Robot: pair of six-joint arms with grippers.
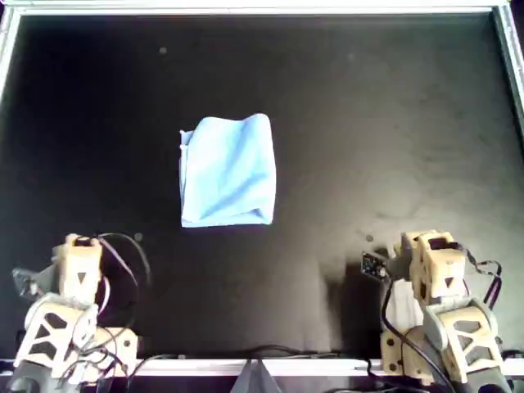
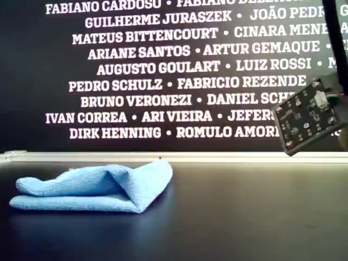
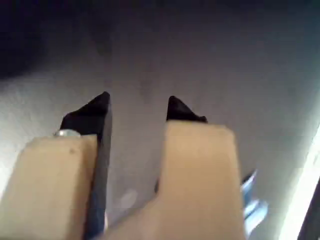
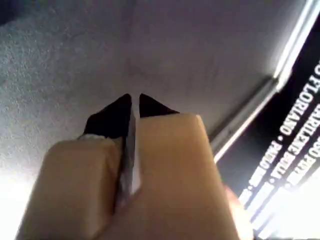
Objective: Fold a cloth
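The light-blue cloth point(image 1: 228, 172) lies left of the middle of the black table in the overhead view. It is bunched into a rough rectangle with one rounded, doubled-over side. In the exterior view the cloth point(image 2: 92, 187) sits low at the left, its layers loosely stacked. My left gripper point(image 3: 137, 100) is open over bare table, with nothing between its black fingertips. My right gripper point(image 4: 134, 100) is shut on nothing, its tips nearly touching above bare table. Neither gripper touches the cloth.
In the overhead view one arm point(image 1: 78, 270) rests at the lower left and another point(image 1: 434, 262) at the lower right, both near the front edge. A small circuit board point(image 2: 307, 117) hangs at the exterior view's right. A metal rail point(image 1: 262, 10) frames the table, and a banner of names point(image 2: 163, 70) stands behind it.
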